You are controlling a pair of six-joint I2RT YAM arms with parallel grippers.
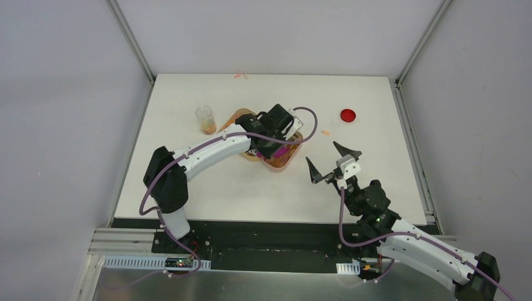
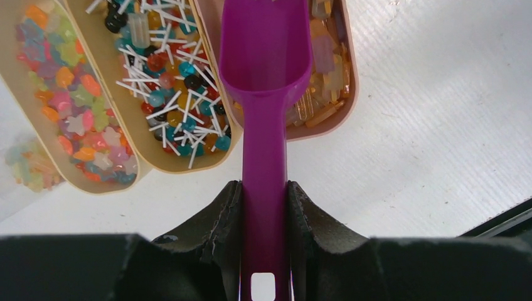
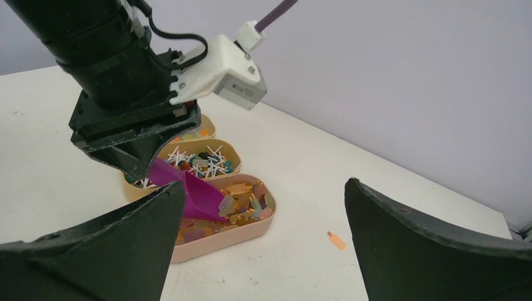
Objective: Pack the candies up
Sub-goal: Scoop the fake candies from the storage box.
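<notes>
My left claw (image 2: 263, 188) is clenched on the flat handle of the magenta scoop (image 2: 263, 56), jaws pinching it from both sides just behind the bowl. The scoop is hard, smooth plastic, its bowl tipped down into the pink tray (image 3: 226, 246) with the lip among the orange-yellow gummies (image 3: 244, 197). The candies lie in three oblong trays side by side: gummies in the pink one, red, white and dark pieces (image 2: 169, 81) with thin white sticks in the middle beige tray (image 2: 182, 169), and mixed bright-coloured bits (image 2: 69, 94) in the outer beige tray (image 2: 94, 187). They are all tiny, light and loose and will roll and spill. So no pinching; I'd get the scoop under them and keep the bowl level. The gummies look soft, maybe tacky, hard to say from here. The sticks could snag on the lip. A clear jar (image 1: 205, 119) stands near the trays, and one stray piece (image 3: 337, 240) lies on the white table (image 1: 376, 188). My right claw (image 1: 321, 152) hangs spread wide, gripping nothing, well apart from the trays.
</notes>
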